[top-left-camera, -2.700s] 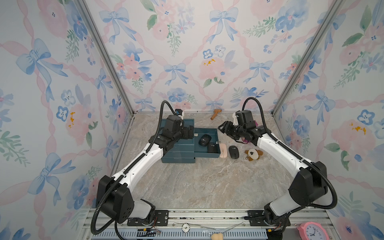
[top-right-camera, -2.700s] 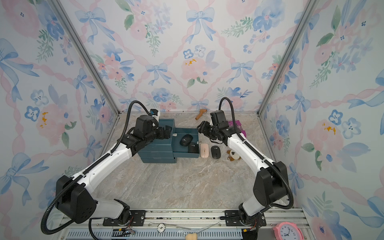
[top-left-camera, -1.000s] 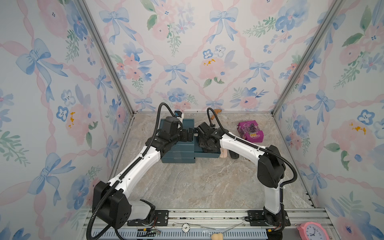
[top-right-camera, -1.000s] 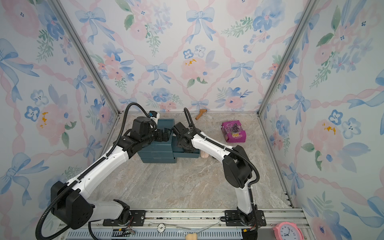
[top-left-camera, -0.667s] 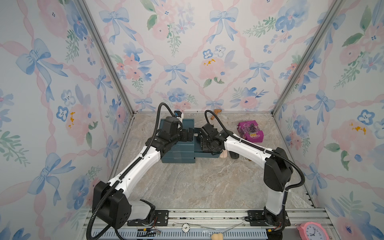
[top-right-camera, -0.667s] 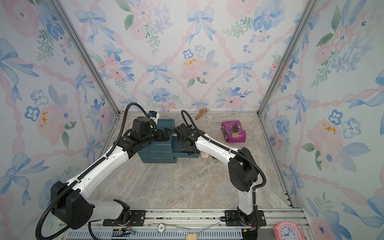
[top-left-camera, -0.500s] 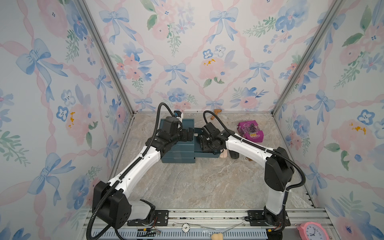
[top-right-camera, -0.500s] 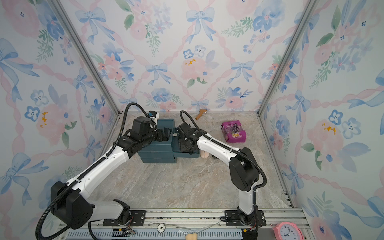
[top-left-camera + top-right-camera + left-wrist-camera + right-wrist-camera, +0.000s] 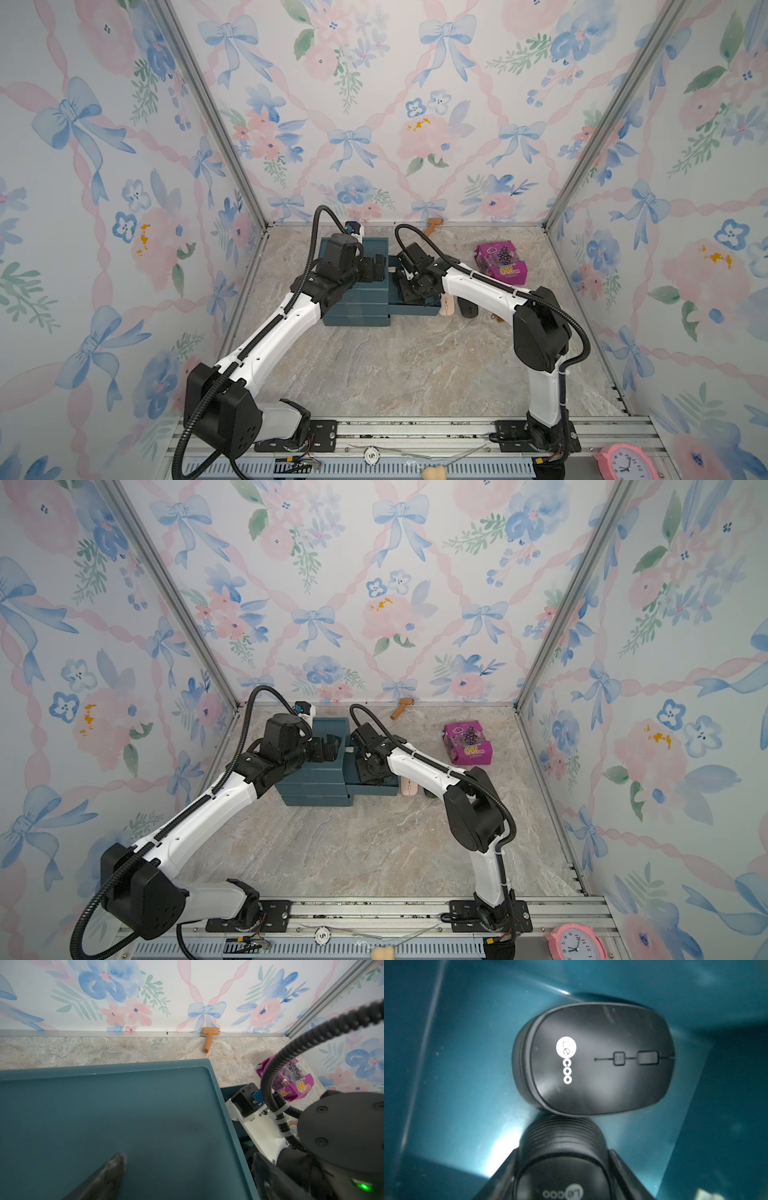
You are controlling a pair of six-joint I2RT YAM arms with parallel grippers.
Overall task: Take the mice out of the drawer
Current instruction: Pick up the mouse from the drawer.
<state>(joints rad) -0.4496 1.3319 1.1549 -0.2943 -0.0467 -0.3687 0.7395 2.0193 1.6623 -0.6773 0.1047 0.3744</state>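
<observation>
Right hand (image 9: 562, 1155) straddles near mouse (image 9: 560, 1169), its long axis along the fingers; clamped or not, cannot tell. Far mouse (image 9: 593, 1057) lies crosswise just beyond.

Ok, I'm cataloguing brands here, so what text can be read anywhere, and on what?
"Lecoo": on the black mouse lying flat.
"Lecoo": on the second black mouse, upside down in the right wrist view.
"100": on the purple packet.
"5": on the round tag.
Numerals on the pink clock: too small to read.
</observation>
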